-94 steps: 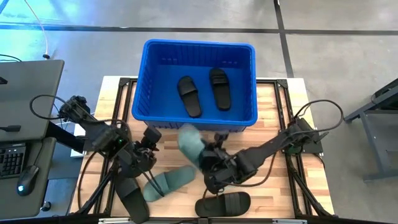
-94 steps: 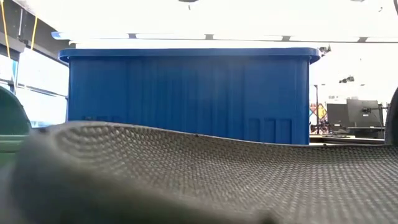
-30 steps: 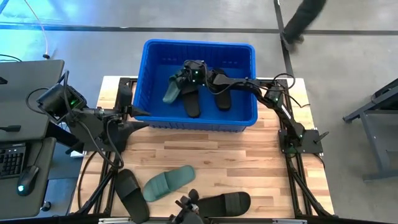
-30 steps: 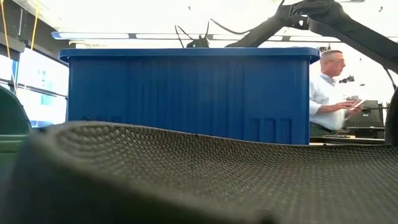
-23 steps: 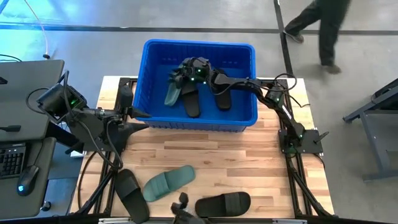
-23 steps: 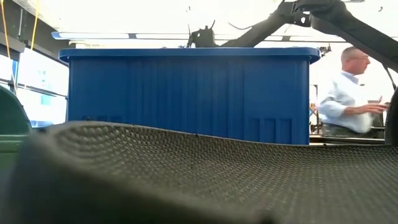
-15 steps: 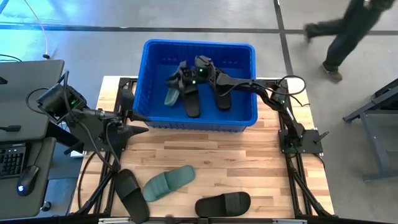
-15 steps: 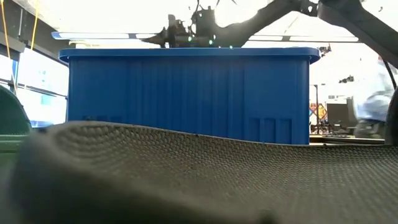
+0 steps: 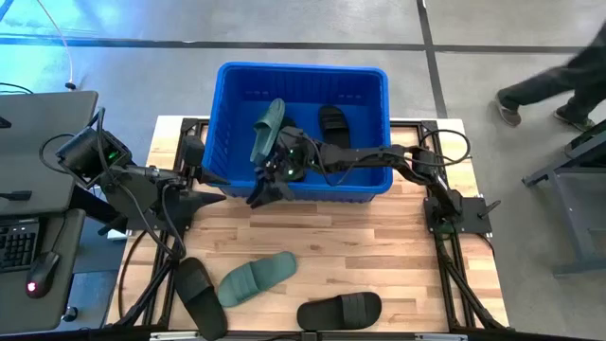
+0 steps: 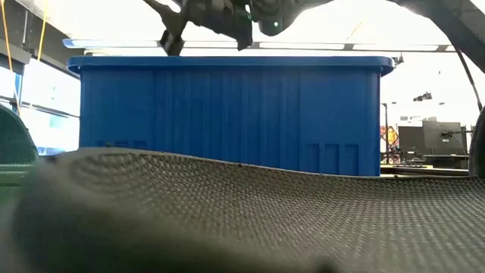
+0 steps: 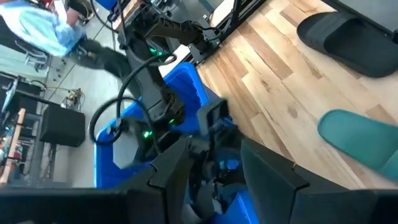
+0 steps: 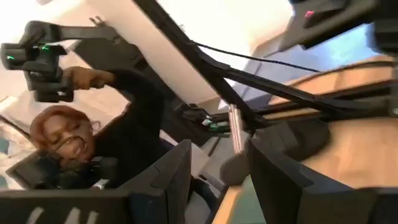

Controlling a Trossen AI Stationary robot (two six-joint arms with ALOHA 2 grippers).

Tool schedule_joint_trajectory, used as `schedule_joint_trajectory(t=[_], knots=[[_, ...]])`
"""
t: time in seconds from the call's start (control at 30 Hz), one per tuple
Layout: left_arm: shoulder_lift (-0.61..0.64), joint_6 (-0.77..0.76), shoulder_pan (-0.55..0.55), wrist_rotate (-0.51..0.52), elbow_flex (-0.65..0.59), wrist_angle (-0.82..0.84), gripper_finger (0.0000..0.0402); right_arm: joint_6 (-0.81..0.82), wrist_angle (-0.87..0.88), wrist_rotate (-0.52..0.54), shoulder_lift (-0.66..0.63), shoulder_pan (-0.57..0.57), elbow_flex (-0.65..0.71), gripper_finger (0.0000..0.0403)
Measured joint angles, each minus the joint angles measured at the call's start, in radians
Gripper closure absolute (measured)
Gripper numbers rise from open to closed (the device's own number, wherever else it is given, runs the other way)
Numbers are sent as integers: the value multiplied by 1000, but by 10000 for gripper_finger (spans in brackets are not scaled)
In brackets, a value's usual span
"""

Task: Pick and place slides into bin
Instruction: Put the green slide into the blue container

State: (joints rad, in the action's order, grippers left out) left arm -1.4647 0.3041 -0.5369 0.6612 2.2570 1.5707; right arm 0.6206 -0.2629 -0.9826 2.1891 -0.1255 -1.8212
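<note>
The blue bin stands at the table's far middle. In it a green slide lies in the left part, and a black slide lies farther right. My right gripper hangs open and holds nothing. It is above the bin's near wall, over its rim in the low view. On the near table lie a black slide, a green slide and another black slide. My left gripper waits open beside the bin's near left corner.
A desk with a keyboard and mouse stands left of the table. A person walks past at the far right, and another person shows beyond the table. Bare wood lies between the bin and the near slides.
My right gripper has risen out of the bin and swung toward the table's near edge, tipping from pointing down to about level. It now hangs over the bin's near wall. The green slide stays in the bin's left part.
</note>
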Motion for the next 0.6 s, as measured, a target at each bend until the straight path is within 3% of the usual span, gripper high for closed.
schedule_joint_trajectory(t=[0.17,0.37,0.6], knots=[[0,-29,0,-105,0,0,263,8,169,-10,-1,78,5,254],[-7,-29,0,-127,0,0,263,-164,403,161,-93,82,3,254],[-28,-28,0,-137,-1,0,263,-290,886,367,-218,138,2,254]])
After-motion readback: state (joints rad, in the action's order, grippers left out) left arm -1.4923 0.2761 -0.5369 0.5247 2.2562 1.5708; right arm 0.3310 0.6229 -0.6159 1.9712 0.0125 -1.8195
